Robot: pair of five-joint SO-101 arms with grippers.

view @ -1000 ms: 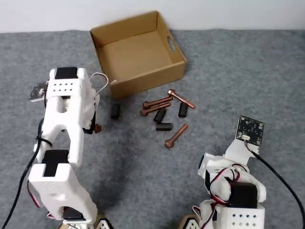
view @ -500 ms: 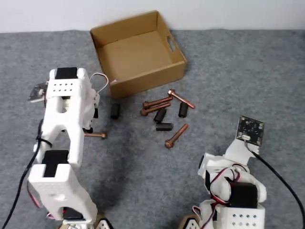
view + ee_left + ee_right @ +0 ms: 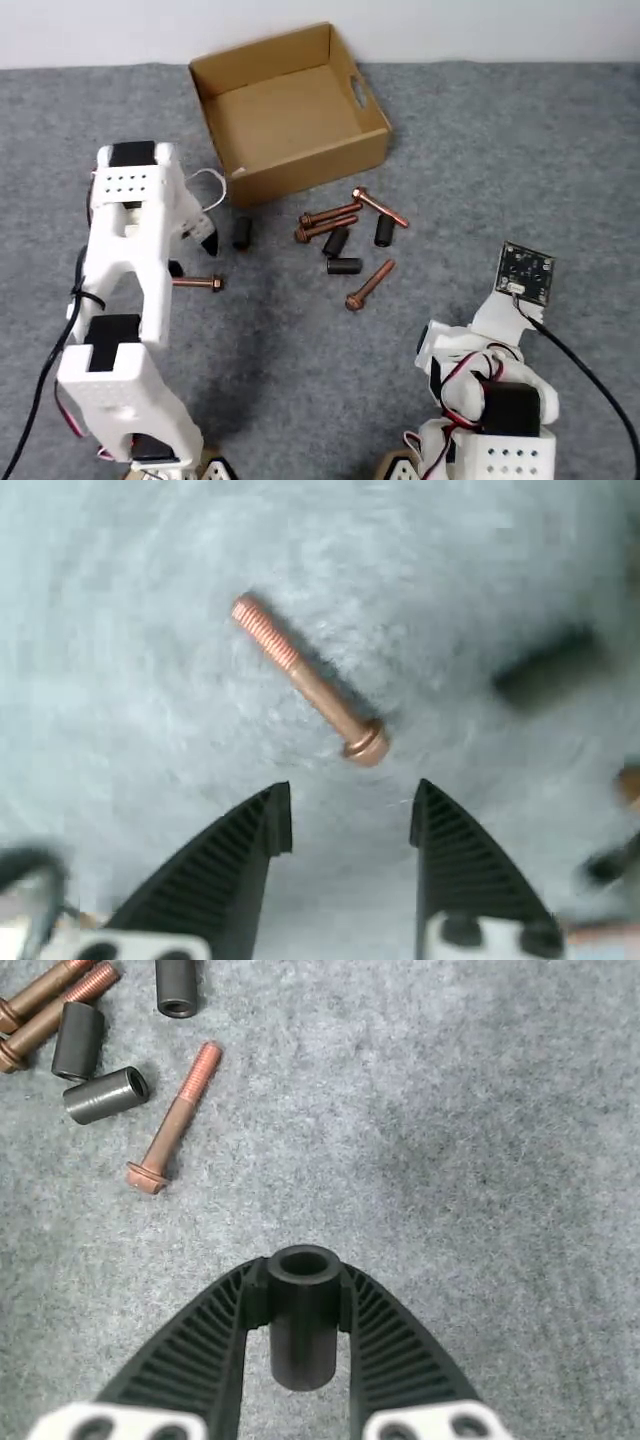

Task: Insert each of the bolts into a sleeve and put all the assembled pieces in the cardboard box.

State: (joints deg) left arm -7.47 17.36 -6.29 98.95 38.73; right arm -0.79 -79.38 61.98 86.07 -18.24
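left gripper [image 3: 352, 792] wide, bolt [image 3: 310, 680] lies just beyond tips | right gripper [image 3: 300, 1276] clamps sleeve [image 3: 303, 1332] | open mat [image 3: 480, 1110] ahead

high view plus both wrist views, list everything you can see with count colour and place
cardboard box: 1, brown, at the back of the table
bolts: 5, copper; four loose in front of the box, one apart beside the left arm
sleeves: 5, black; three among the four bolts, one near the box's front left corner, one upright in the right gripper
table: 1, grey, rough-textured surface
left gripper: 1, black fingers, open above the lone bolt
right gripper: 1, black fingers, shut on a sleeve, near the table's front edge
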